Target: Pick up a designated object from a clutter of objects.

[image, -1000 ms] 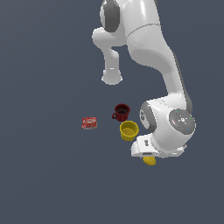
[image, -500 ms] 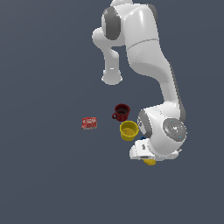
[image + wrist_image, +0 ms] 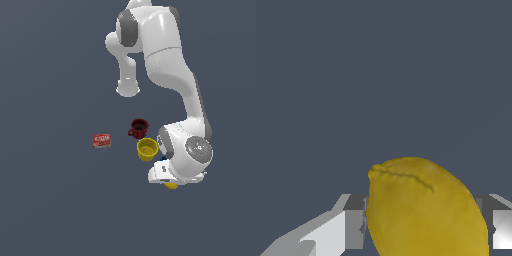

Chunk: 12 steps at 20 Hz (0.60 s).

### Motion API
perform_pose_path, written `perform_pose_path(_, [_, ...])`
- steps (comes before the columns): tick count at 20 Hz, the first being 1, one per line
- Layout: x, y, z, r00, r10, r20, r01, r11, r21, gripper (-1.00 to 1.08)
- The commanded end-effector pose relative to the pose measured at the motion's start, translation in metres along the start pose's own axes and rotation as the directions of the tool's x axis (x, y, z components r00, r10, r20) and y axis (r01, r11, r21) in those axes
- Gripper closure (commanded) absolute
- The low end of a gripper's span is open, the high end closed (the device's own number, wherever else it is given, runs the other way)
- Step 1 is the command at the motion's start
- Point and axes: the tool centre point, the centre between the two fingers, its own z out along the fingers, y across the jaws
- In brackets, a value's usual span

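Since half a second ago the white arm's wrist has sunk a little lower over the lemon, and the objects on the floor have kept their places. In the wrist view the small, oval, solid yellow lemon (image 3: 423, 210) fills the space between the two grey and white fingers (image 3: 341, 230) of the gripper (image 3: 421, 232), one on either side of it; its skin is dull and slightly dimpled, with a creased nub at one end. The jaws stand spread to the lemon's width, but whether the pads are pressing on the skin cannot be told. In the exterior view only a sliver of the lemon (image 3: 171, 185) shows under the white hand (image 3: 165, 176), resting on the plain dark grey floor (image 3: 60, 210); the arm's bulky wrist hides the rest. Just beyond, a tiny blue piece (image 3: 163, 159) peeks out at the wrist's edge, touching or nearly touching it. Next stands the yellow open-topped cup (image 3: 147, 149), and just behind it the dark red mug (image 3: 138, 128). Well apart, toward the exterior view's left, lies the small red box (image 3: 102, 140).
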Motion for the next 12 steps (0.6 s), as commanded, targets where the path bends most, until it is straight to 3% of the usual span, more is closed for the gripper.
perform_pose_path(1, [0.0004,0.0000,-0.0004,1.000,0.000,-0.001,0.000,1.000,0.000,1.08])
perform_pose_path(12, [-0.0047,0.0007,-0.0062,1.000,0.000,0.000,0.000,1.000,0.000,1.08])
